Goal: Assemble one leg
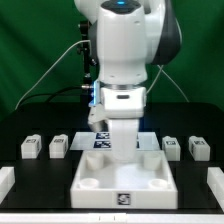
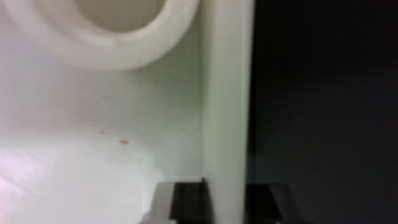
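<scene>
Four small white legs with tags stand in a row on the black table: two on the exterior view's left (image 1: 31, 147) (image 1: 59, 146) and two on its right (image 1: 171, 146) (image 1: 199, 149). None is held. My gripper (image 1: 122, 150) is down at the rear rim of the large white square panel (image 1: 125, 180). In the wrist view the gripper (image 2: 228, 203) straddles the panel's upright rim (image 2: 228, 110), with one dark finger (image 2: 183, 203) inside it and the other outside. The rim fills the gap between them. A round corner recess (image 2: 125, 30) shows beyond.
The marker board (image 1: 100, 141) lies behind the panel, partly hidden by my arm. White blocks sit at the table's left edge (image 1: 5, 181) and right edge (image 1: 215, 186). A green curtain and cables hang behind.
</scene>
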{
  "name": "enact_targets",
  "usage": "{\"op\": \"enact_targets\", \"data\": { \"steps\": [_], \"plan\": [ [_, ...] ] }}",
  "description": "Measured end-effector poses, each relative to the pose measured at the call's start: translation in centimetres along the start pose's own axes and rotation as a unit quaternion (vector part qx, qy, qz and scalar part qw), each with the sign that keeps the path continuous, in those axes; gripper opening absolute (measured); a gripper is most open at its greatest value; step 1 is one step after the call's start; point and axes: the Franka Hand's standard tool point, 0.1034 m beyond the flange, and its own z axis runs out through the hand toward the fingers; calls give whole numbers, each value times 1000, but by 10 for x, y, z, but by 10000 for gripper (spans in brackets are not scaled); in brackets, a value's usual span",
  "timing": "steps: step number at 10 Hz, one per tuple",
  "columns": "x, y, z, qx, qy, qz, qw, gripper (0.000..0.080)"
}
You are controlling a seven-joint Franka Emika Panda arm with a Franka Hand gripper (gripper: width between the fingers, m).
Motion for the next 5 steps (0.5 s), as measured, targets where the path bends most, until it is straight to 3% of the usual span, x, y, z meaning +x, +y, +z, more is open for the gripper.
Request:
{"op": "enact_targets", "data": {
  "steps": [2,4,5],
  "plan": [
    [23,23,-1,-12,9,0,1000,70],
    [49,36,-2,-20,17,18,999,69],
    [55,40,-2,-22,18,14,999,69]
  ]
}}
